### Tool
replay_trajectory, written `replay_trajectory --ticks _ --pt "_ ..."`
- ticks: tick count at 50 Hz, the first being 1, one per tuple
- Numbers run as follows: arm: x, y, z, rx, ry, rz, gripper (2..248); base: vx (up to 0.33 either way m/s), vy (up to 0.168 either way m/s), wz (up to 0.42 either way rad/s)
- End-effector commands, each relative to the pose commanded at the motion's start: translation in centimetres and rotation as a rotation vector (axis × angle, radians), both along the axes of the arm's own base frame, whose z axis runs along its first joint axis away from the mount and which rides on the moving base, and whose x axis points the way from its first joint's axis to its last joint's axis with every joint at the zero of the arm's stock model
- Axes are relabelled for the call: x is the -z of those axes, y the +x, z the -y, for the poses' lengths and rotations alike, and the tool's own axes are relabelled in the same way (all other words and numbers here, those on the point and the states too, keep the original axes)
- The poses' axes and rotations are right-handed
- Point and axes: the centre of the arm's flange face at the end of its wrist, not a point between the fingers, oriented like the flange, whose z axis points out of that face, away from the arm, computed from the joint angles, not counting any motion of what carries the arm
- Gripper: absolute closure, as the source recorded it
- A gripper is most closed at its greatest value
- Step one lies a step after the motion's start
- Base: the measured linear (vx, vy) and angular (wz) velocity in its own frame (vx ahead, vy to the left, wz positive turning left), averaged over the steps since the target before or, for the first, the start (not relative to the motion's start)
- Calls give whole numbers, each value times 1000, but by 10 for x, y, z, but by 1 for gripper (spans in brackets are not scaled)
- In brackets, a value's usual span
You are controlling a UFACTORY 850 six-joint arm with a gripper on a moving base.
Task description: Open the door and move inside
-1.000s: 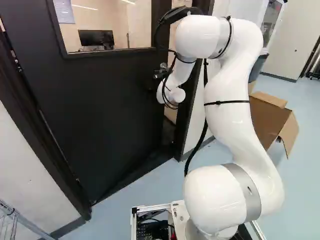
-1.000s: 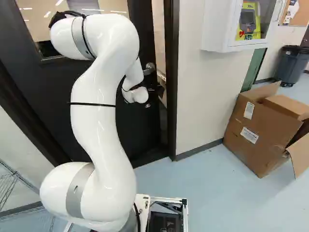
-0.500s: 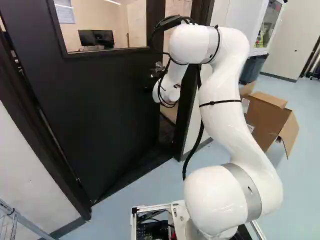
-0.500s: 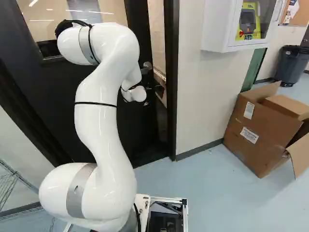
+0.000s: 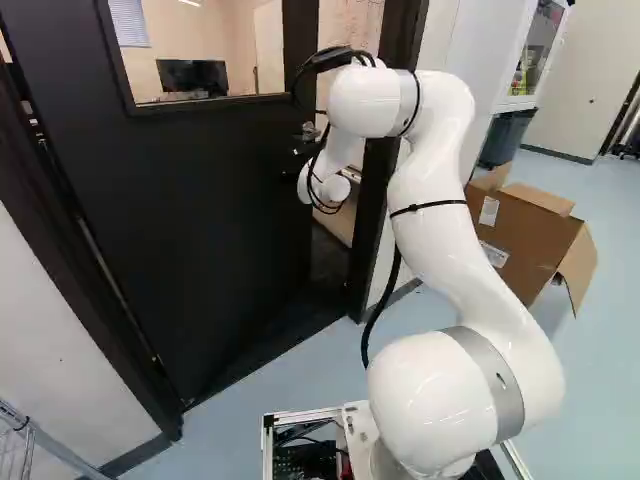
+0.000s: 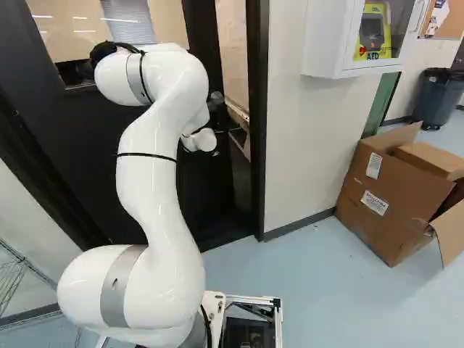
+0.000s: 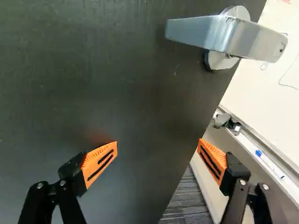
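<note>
Jaws of the gripper [image 5: 301, 152] stand spread and released, with the orange pads [image 7: 100, 161] facing each other across a wide gap. In the wrist view, the dark face of the door [image 7: 117, 93] lies ahead of that gap; whether either pad touches it cannot be told.

The metal lever handle [image 7: 224, 35] is located ahead of the jaws and offset toward the door's free edge, on the side of the finger nearest that edge. It lies outside the gap, apart from both pads.

Door position: ajar, with its free edge separated from the dark door frame [image 6: 257, 145]. The opening exposes a whiteboard [image 7: 275, 88], a blue-capped marker [image 7: 270, 163] on the ledge below it, and striped grey carpet [image 7: 187, 200]. A window [image 5: 250, 50] in the door's upper section shows a monitor [image 5: 193, 76] and blinds [image 5: 129, 22].

The white arm [image 5: 430, 225] rises from its base joint, bends at the top and descends toward the door, with black cabling along it.

In the right base view, a white wall cabinet [image 6: 330, 36] is mounted right of the frame. An open cardboard box [image 6: 391, 203] rests on the blue floor [image 6: 326, 290], and a grey bin [image 6: 437, 98] stands behind it. A wire rack [image 6: 11, 279] occupies the left side.
</note>
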Motion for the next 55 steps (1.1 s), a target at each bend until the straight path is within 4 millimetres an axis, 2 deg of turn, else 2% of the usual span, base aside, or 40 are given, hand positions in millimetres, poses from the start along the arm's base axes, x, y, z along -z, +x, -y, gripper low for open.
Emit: replay_trajectory --ticks 55 --pt "13 40 -85 -107 9 62 3 0 0 0"
